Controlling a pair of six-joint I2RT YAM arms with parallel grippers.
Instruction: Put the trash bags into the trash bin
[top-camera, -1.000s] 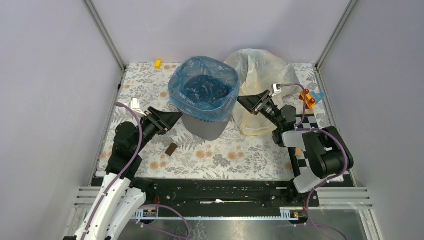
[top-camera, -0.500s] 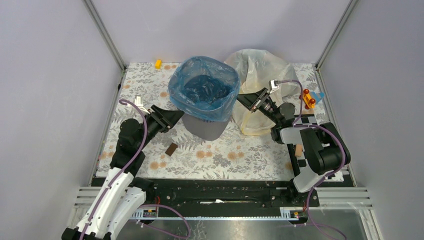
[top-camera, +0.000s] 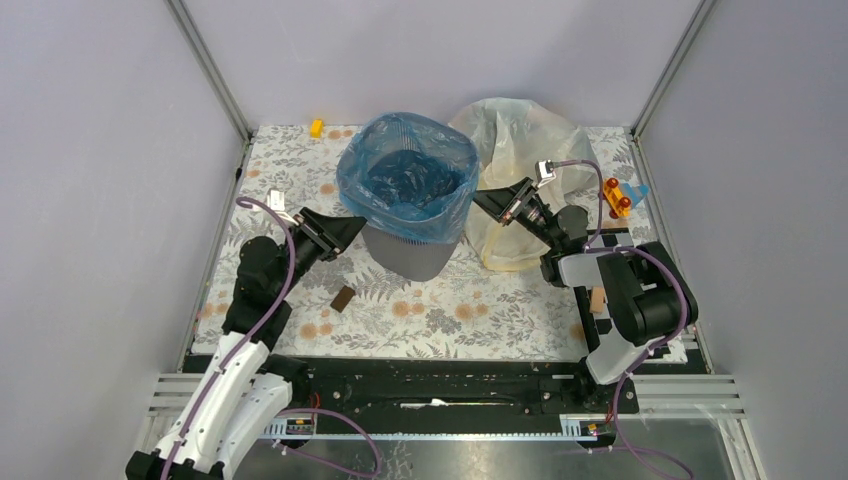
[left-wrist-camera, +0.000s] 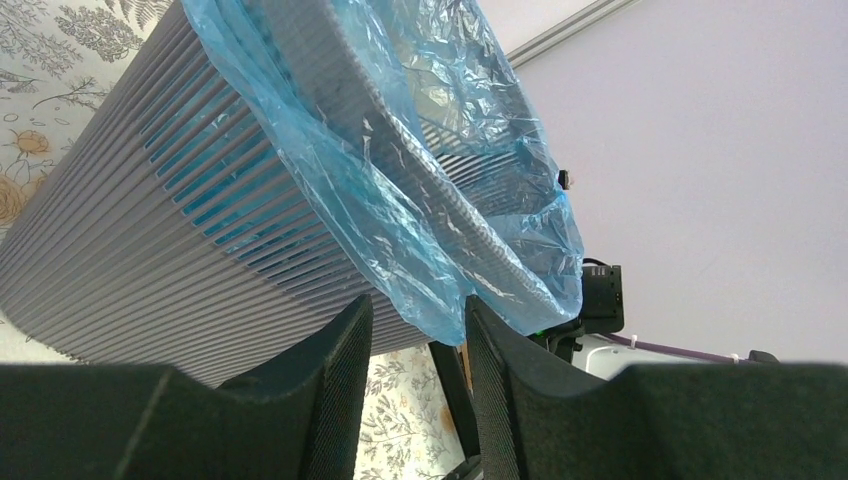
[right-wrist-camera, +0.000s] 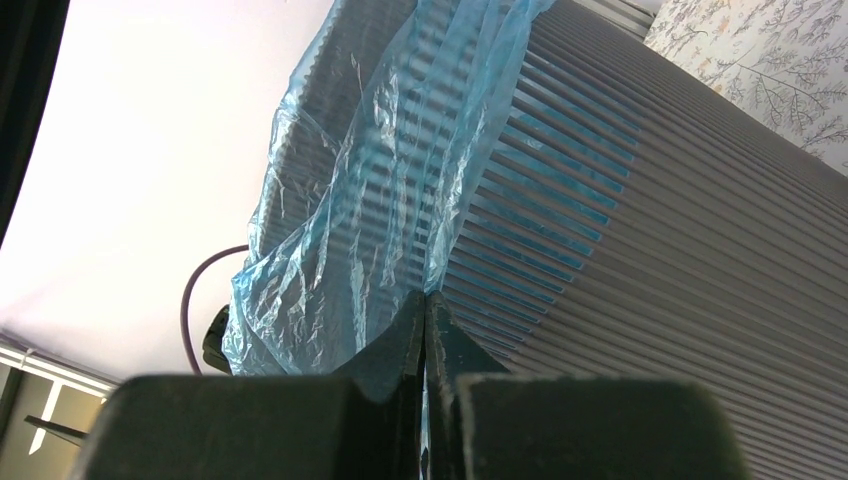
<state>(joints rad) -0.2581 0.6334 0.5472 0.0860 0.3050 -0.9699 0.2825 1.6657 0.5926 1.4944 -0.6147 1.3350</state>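
The dark grey mesh trash bin (top-camera: 410, 255) stands mid-table. A blue trash bag (top-camera: 405, 178) lines it, its edge folded out over the rim. A pale clear trash bag (top-camera: 520, 140) lies crumpled behind the bin on the right. My left gripper (top-camera: 352, 228) is at the bin's left side. In the left wrist view the gripper (left-wrist-camera: 418, 308) is open, and the blue bag's hem (left-wrist-camera: 440, 300) hangs between its fingertips against the bin wall (left-wrist-camera: 150, 250). My right gripper (top-camera: 481, 200) is at the bin's right side. In the right wrist view it (right-wrist-camera: 427, 296) is shut on the blue bag's edge (right-wrist-camera: 340, 230).
A small brown block (top-camera: 343, 298) lies in front of the bin on the left. A yellow piece (top-camera: 316, 127) sits at the back left. An orange and blue toy (top-camera: 620, 197) and a checkerboard patch (top-camera: 622, 242) are at the right. Grey walls enclose the table.
My left gripper has hardly moved at the bin's left side. My right gripper has shifted slightly left and back along the bin's right rim, now shut on the blue bag.
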